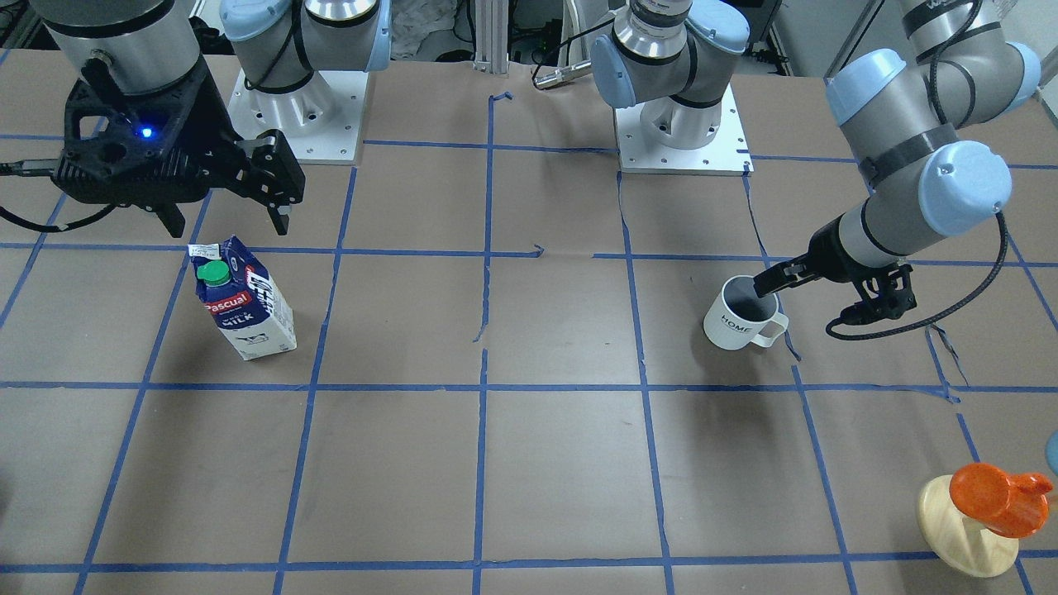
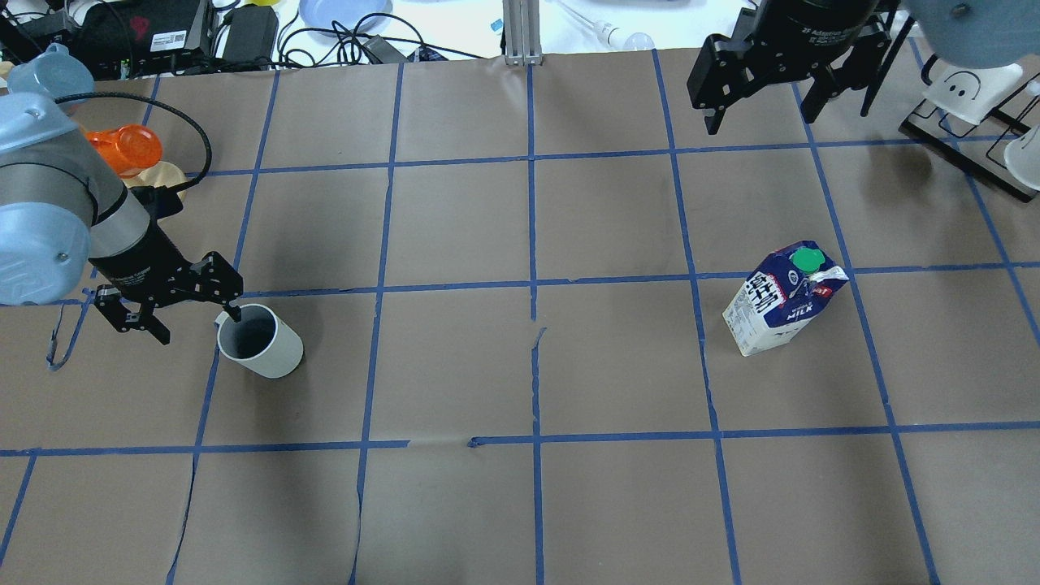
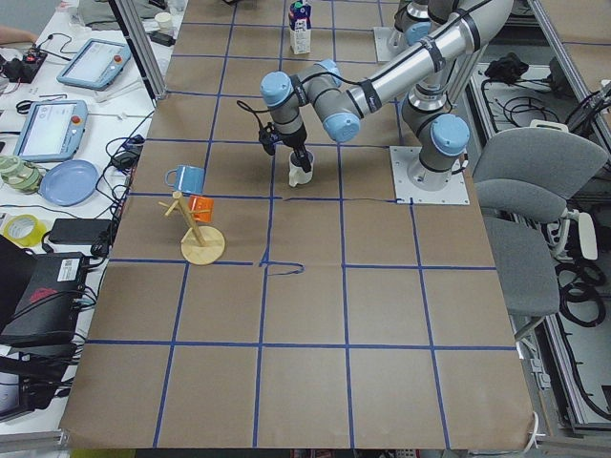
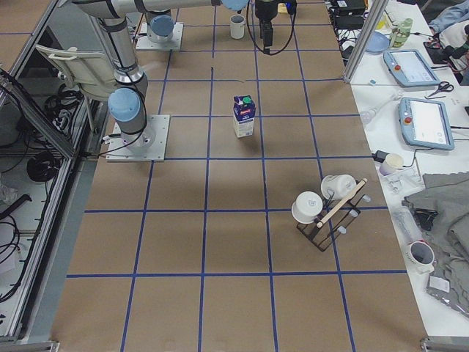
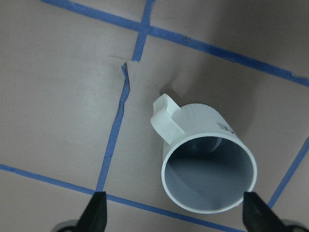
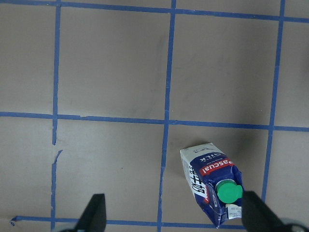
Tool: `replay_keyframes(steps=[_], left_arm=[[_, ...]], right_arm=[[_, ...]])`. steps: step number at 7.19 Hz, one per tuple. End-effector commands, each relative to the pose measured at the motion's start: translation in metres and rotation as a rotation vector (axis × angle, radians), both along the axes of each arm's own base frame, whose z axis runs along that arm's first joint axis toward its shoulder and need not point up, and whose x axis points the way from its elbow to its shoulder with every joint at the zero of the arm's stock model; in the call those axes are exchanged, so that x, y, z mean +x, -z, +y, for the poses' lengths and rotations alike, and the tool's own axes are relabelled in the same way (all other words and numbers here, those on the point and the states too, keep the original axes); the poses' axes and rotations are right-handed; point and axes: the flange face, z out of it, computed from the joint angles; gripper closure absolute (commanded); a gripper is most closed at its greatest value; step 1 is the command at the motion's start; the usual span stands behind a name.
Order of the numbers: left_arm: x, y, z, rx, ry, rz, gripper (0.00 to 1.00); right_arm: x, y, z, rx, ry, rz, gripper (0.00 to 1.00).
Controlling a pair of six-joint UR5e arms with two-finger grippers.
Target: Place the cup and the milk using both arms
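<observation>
The white cup (image 1: 738, 318) with "HOME" lettering stands upright on the brown paper, also in the overhead view (image 2: 262, 341) and the left wrist view (image 5: 203, 123). My left gripper (image 2: 197, 323) is open just above it. One fingertip (image 1: 764, 285) is over the rim and the other is out past the handle side. The blue and white milk carton (image 1: 244, 302) with its green cap stands upright, also in the overhead view (image 2: 780, 296) and the right wrist view (image 6: 210, 181). My right gripper (image 1: 230, 219) is open and empty, high above the table, beyond the carton.
An orange cup on a pale wooden stand (image 1: 988, 508) sits beyond the left arm, also seen overhead (image 2: 134, 150). A black rack with white mugs (image 2: 975, 89) stands at the far right. Blue tape lines grid the table. Both arm bases (image 1: 682, 124) are at the robot's edge.
</observation>
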Motion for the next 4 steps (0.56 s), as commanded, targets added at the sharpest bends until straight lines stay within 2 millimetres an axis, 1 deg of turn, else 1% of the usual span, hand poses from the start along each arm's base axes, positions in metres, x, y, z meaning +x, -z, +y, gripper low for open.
replay_keyframes(steps=[1, 3, 4], left_arm=[[0.001, 0.035, 0.003, 0.061, -0.019, 0.032, 0.00], [0.003, 0.049, 0.001, 0.082, -0.017, 0.040, 0.00], [0.003, 0.051, -0.001, 0.074, -0.019, 0.035, 0.03]], right_arm=[[-0.001, 0.001, 0.000, 0.002, 0.001, 0.000, 0.00], [-0.004, 0.004, -0.002, 0.008, 0.001, 0.001, 0.00], [-0.016, 0.010, -0.004, 0.022, 0.003, 0.002, 0.00]])
